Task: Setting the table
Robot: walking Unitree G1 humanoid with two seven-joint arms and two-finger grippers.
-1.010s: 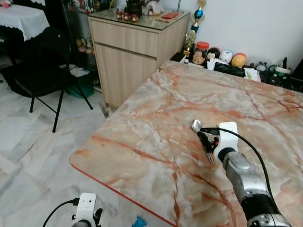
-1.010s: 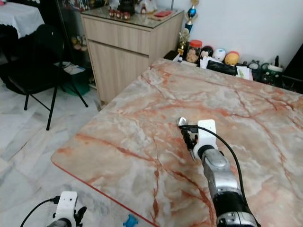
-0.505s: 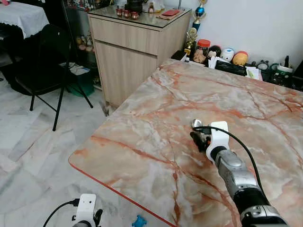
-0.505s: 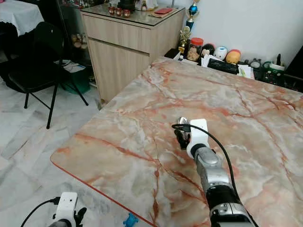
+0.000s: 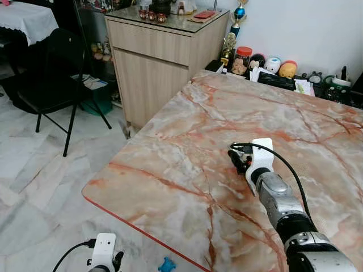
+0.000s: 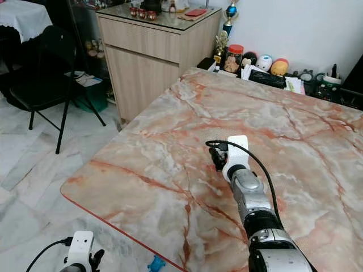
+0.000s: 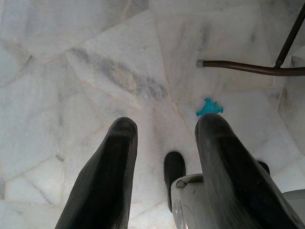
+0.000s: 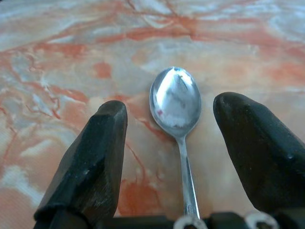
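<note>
My right hand (image 8: 167, 143) sat low over the tabletop (image 5: 187, 141), roughly in the middle of the pink and orange veined marble slab, with its white wrist housing and black cable visible from the head camera. Through the right wrist camera I saw the two black fingers (image 8: 88, 162) spread wide apart, released, with nothing pinched between them. The spoon (image 8: 177, 114) lay flat on the tabletop in the gap between those fingers, touching neither one as far as I could tell. It was a small polished metal spoon, bowl facing up and pointing away from the wrist, its thin straight handle running back toward the base of the hand. The bowl was an oval, mirror-bright, with blurred pale and dark reflections in it and a faint reddish spot near its lower edge. From the head views the spoon was hidden behind the hand.

My left hand (image 7: 164, 167) hung low beside the tabletop's near corner, over the pale marble floor (image 7: 71, 71). Its fingers stood apart, holding nothing. A small blue scrap (image 7: 208, 108) lay on the floor beyond them, near a dark metal leg (image 7: 248, 68).

A wooden cabinet (image 5: 164, 56) stood past the tabletop's far corner, and a black folding chair (image 5: 51, 73) stood further off to the left.
</note>
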